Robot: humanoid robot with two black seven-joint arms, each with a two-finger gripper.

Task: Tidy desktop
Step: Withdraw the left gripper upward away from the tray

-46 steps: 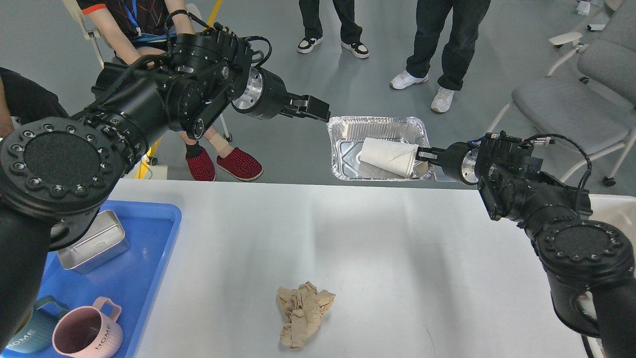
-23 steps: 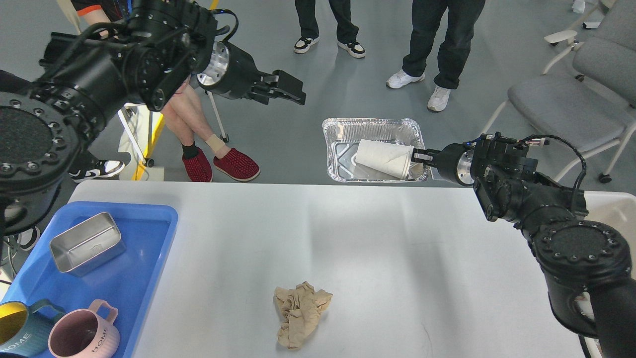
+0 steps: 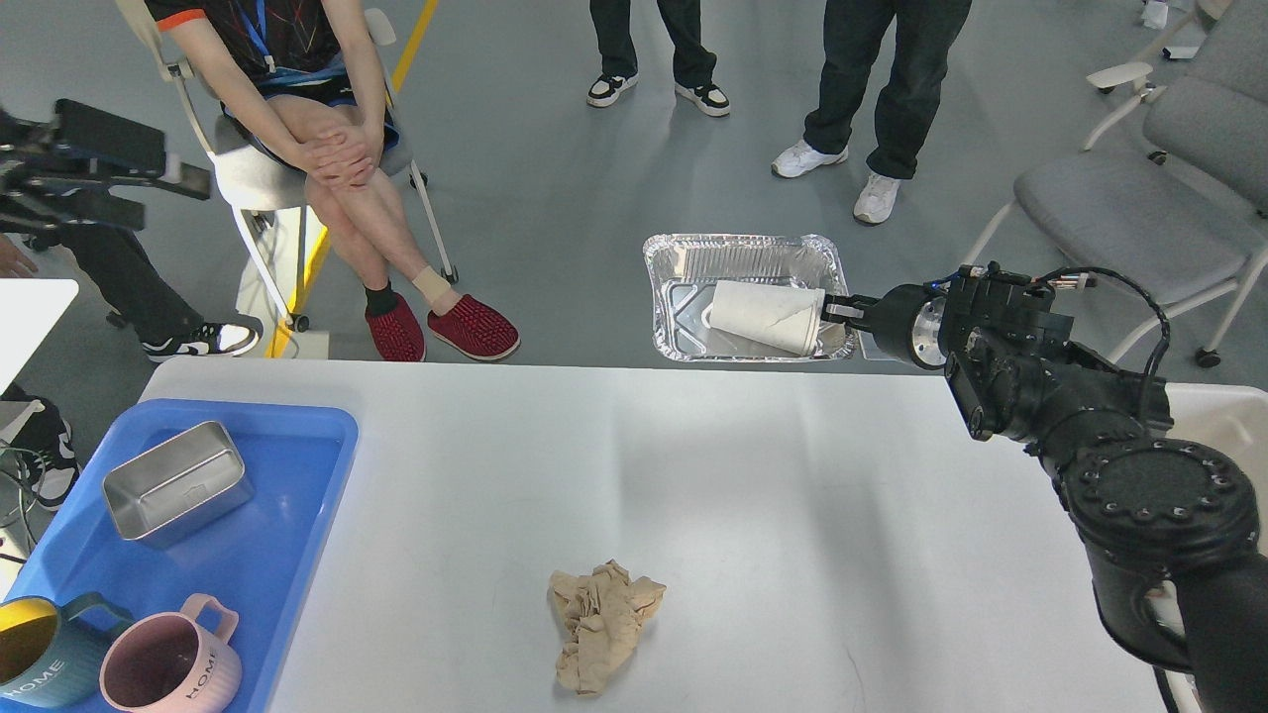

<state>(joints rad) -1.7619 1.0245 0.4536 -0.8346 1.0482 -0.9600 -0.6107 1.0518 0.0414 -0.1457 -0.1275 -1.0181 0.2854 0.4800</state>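
Observation:
The white desktop [image 3: 753,495] fills the lower view. A crumpled brown paper napkin [image 3: 604,637] lies on it near the front middle. Beyond the desktop's far edge my right gripper [image 3: 840,310] is shut on the right rim of a foil tray [image 3: 743,259], holding it in the air. A white paper cup [image 3: 765,315] lies on its side inside that tray. At the far left edge a dark blurred shape [image 3: 94,163] looks like my left gripper, with its fingers too unclear to read.
A blue plastic tray [image 3: 282,555] at the left holds a steel box [image 3: 176,482], a pink mug [image 3: 166,668] and a teal mug [image 3: 40,662]. A white-rimmed bin [image 3: 1223,411] stands at the right. People and chairs stand beyond the desktop.
My left arm has swung away to the left and nearly left the view. The right gripper with the foil tray has stayed almost in place.

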